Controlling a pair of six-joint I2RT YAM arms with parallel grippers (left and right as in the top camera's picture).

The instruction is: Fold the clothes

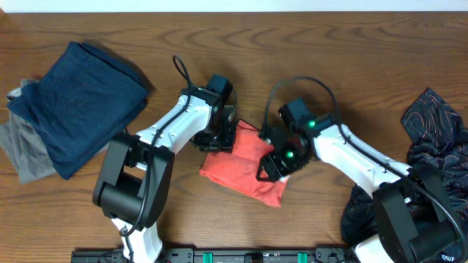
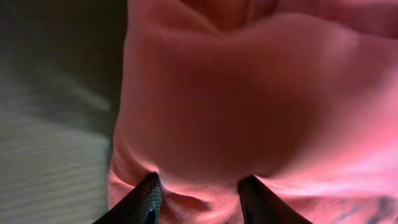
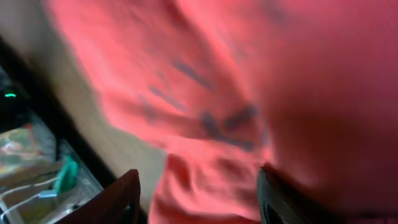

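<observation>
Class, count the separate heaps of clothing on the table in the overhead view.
3. A navy-over-grey stack at the far left, the coral T-shirt in the middle, a dark patterned heap at the right. More garments may be hidden inside the heaps.

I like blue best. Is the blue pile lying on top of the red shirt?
No, the blue pile lies off to one side on the table, well apart from the red shirt.

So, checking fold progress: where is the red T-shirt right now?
In the overhead view the red T-shirt lies bunched on the table, centred between the left fingers and right fingers.
</observation>
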